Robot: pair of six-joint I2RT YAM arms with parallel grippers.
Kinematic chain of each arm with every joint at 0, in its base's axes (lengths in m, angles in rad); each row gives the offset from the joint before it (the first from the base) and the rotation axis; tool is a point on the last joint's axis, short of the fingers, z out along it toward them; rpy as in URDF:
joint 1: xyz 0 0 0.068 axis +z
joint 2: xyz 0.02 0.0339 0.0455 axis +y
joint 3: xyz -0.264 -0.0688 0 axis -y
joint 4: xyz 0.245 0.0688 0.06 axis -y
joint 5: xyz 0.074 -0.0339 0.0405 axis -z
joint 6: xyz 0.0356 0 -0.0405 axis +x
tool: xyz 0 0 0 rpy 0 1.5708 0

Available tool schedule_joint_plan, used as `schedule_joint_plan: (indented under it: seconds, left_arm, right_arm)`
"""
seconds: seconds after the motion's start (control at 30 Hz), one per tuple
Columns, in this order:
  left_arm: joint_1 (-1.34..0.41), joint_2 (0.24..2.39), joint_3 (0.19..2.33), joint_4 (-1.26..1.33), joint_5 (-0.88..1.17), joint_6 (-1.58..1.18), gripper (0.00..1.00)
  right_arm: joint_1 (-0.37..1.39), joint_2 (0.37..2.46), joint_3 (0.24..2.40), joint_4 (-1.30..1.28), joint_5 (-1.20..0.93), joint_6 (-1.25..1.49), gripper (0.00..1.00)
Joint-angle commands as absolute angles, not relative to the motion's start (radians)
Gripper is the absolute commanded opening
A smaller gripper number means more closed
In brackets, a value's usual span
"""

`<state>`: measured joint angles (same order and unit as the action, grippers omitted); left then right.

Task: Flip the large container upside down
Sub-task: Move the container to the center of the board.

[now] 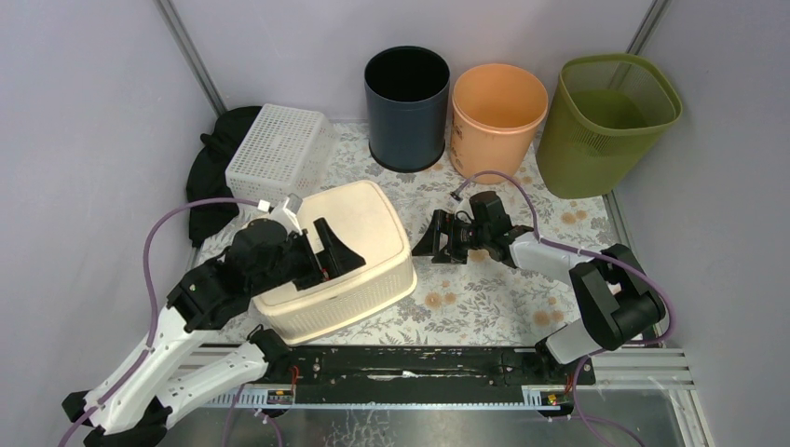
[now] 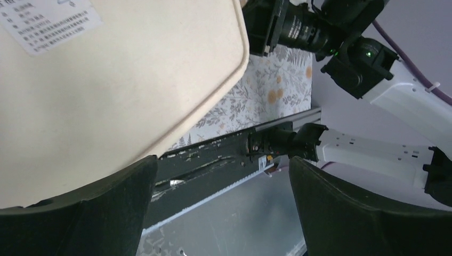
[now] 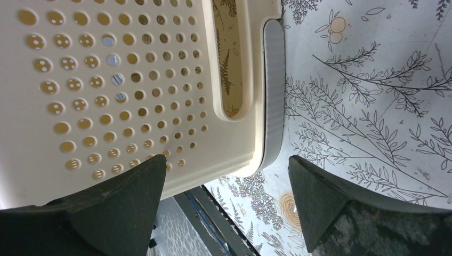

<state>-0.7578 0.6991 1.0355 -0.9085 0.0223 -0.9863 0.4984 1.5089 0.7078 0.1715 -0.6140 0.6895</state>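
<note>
The large cream container (image 1: 349, 256) lies upside down on the floral table, its flat base up and its rim on the cloth. My left gripper (image 1: 337, 253) is open above its base, holding nothing; in the left wrist view the base (image 2: 106, 85) with a white label fills the upper left between and beyond my open left gripper (image 2: 224, 208). My right gripper (image 1: 430, 240) is open and empty just right of the container. In the right wrist view its perforated side and handle slot (image 3: 133, 80) lie ahead of my open right gripper (image 3: 226, 202).
A white perforated basket (image 1: 279, 151) and a black cloth (image 1: 210, 177) stand at the back left. A dark bin (image 1: 406, 107), an orange bin (image 1: 497, 119) and a green mesh bin (image 1: 606, 121) line the back. The black rail (image 1: 410, 363) runs along the near edge.
</note>
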Motion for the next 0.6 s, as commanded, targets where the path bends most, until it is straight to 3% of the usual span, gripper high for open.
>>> schedule_joint_plan:
  seconds: [0.0, 0.33, 0.57]
  left_arm:
    - [-0.761, 0.723, 1.119, -0.999, 0.155, -0.96, 1.0]
    - [-0.762, 0.626, 1.078, -1.128, 0.335, -1.033, 1.0]
    - [-0.762, 0.545, 0.996, -1.272, 0.264, -1.041, 1.0]
  right_arm:
    - [0.507, 1.524, 0.726, 0.213, -0.632, 0.688, 0.92]
    - [0.506, 1.529, 0.729, 0.199, -0.63, 0.68, 0.92]
    - [0.507, 1.536, 0.732, 0.203, -0.634, 0.683, 0.92]
